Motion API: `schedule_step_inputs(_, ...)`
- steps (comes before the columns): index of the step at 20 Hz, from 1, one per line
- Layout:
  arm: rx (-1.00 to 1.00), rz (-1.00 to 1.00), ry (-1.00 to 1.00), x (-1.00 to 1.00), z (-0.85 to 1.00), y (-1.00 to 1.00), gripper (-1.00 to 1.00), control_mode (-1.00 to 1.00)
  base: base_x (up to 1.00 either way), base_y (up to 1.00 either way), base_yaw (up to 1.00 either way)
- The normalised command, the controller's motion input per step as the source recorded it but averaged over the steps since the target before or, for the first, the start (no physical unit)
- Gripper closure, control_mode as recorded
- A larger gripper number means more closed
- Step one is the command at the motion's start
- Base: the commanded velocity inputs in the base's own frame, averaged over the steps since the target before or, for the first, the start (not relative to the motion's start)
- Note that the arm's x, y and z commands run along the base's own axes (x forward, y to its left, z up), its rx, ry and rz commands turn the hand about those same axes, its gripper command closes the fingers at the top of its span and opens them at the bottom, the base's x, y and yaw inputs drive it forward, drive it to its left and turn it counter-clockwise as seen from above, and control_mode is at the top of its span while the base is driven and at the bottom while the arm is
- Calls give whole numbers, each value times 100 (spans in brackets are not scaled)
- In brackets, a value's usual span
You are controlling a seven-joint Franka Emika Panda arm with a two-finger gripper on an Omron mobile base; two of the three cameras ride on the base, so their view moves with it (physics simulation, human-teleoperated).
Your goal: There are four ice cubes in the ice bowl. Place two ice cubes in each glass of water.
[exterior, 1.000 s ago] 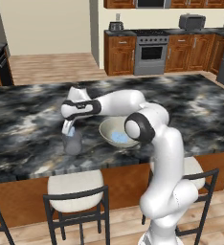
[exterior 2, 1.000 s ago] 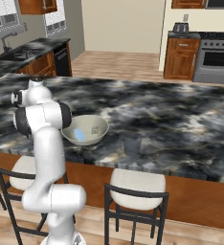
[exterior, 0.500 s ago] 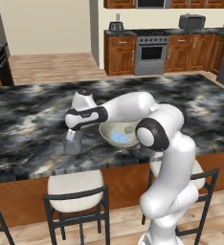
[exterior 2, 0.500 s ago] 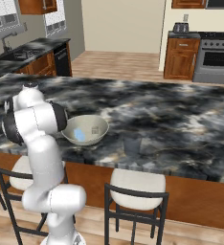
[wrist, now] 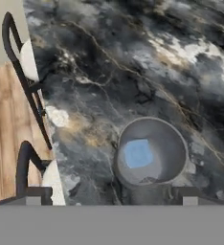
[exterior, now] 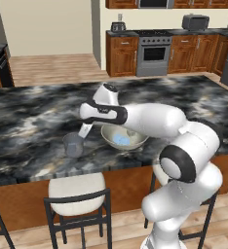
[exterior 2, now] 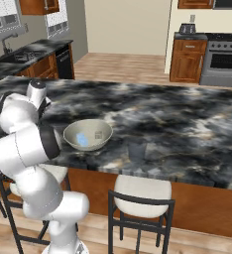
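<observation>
Now glass holds pale-blue (square) ice cube.

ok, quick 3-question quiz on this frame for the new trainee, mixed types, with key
1. True or false: the gripper is shut on an ice cube.
2. What does the gripper hang over? A) the stove B) a glass of water C) a stool
3. In the hand view, what lies inside the glass right below the fingertips?

Key
1. False. The jaws stand wide apart with nothing between them.
2. B. It hangs above the glass beside the ice bowl.
3. One pale blue ice cube.
</observation>
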Motion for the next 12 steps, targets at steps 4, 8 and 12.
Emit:
schedule_step_inputs(4,8,-20,30,-34,28,-45,-100,-100,0,0,0)
schedule_step_inputs(8,0,-35,40,-20,12,-33,-100,-100,0,0,0)
schedule_step_inputs(12,0,-34,39,-12,11,-30,-100,-100,0,0,0)
